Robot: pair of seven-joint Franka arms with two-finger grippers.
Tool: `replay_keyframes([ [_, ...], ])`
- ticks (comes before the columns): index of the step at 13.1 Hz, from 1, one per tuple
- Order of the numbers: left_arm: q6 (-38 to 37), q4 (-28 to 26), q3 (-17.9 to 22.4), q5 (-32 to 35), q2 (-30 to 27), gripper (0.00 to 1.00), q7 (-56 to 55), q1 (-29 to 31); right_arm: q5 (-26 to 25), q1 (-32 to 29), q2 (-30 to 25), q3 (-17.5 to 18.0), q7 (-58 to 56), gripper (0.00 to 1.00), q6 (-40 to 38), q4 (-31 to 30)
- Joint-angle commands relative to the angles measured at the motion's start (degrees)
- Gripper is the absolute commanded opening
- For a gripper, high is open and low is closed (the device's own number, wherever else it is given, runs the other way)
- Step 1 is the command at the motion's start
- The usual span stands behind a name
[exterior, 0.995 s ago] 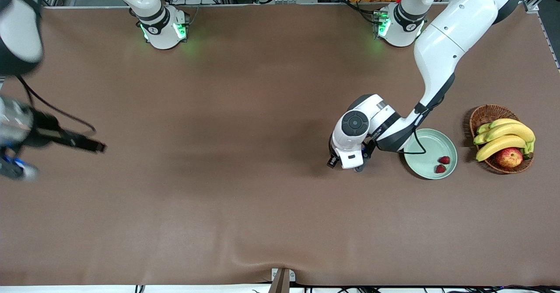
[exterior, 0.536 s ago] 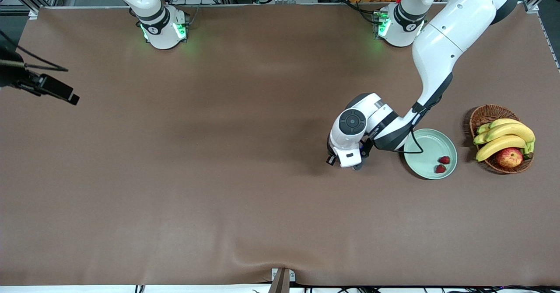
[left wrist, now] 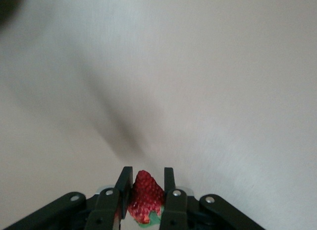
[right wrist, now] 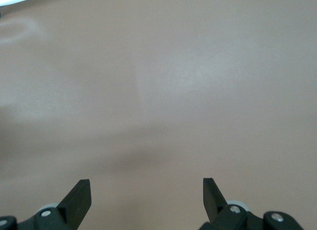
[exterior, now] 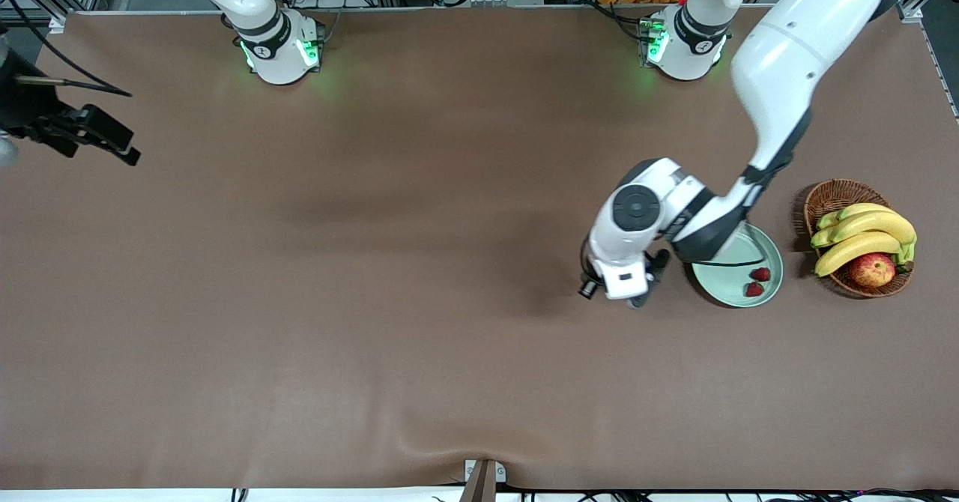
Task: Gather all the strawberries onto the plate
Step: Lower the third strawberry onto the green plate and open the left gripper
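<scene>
My left gripper point(left wrist: 146, 173) is shut on a red strawberry point(left wrist: 144, 195) with a bit of green cap, held between its fingers. In the front view the left gripper point(exterior: 635, 292) hangs over the bare table just beside the plate's rim, toward the right arm's end; the held berry is hidden there under the hand. The pale mint-green plate point(exterior: 721, 289) holds two strawberries, one point(exterior: 761, 274) and another point(exterior: 754, 289) close beside it. My right gripper point(right wrist: 147, 186) is open and empty over bare table; it shows at the right arm's end of the table point(exterior: 101, 133).
A brown wicker basket point(exterior: 832, 196) with bananas point(exterior: 861, 234) and a red-yellow apple point(exterior: 872, 269) stands beside the plate at the left arm's end. The brown table cover point(exterior: 374, 262) has a raised wrinkle near its front edge.
My left arm has shifted toward the plate with the strawberry in its grip. My right arm swung away to the table's edge and is still moving there.
</scene>
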Motion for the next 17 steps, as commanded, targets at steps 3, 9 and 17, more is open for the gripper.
replay_keyframes([
  [3,-4.38,-2.08,-3.28,0.34,-1.35,0.0,21.72,12.19,-2.15,-3.89,4.07,1.12,-2.06,1.0,-1.77,6.32],
  [9,-10.81,-3.83,-3.98,0.34,-2.13,0.0,41.14,20.19,-3.04,-3.54,4.78,1.12,-1.97,1.0,-1.68,7.54],
  [17,-10.82,-7.44,-5.39,0.43,-2.58,0.99,57.26,28.64,-4.96,0.84,4.86,-1.14,-2.06,1.0,-1.77,7.72],
])
